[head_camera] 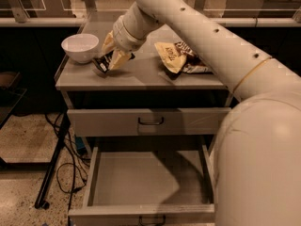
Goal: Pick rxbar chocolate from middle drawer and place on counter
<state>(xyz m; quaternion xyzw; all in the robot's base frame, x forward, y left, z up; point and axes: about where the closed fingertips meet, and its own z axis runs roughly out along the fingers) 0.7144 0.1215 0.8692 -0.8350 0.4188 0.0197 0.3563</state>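
Cream-white and bulky, the arm (225, 69) fills the right side of what we see, rising from the lower right corner and bending down toward the left half of the counter (141, 76). We see the counter as a flat grey metal top, wider than the drawers beneath it. Below it, the middle drawer (146, 180) is pulled well out, and we see only bare grey floor inside it. Between that drawer and the counter sits the upper drawer (108, 122), pushed shut, its dark loop handle facing us. On the counter's right half lies a yellow-brown chip bag (175, 56), crumpled and flat. A white bowl (81, 47) stands upright near the left edge.

We find the gripper (113, 62) low over the left part of the counter, just to the right of the bowl, its tan fingers (120, 59) angled down and to the left. The jaws are pinching the rxbar chocolate (102, 65). The black wrapper sticks out tilted from between them, its lower end at the counter surface; we cannot tell whether it touches.
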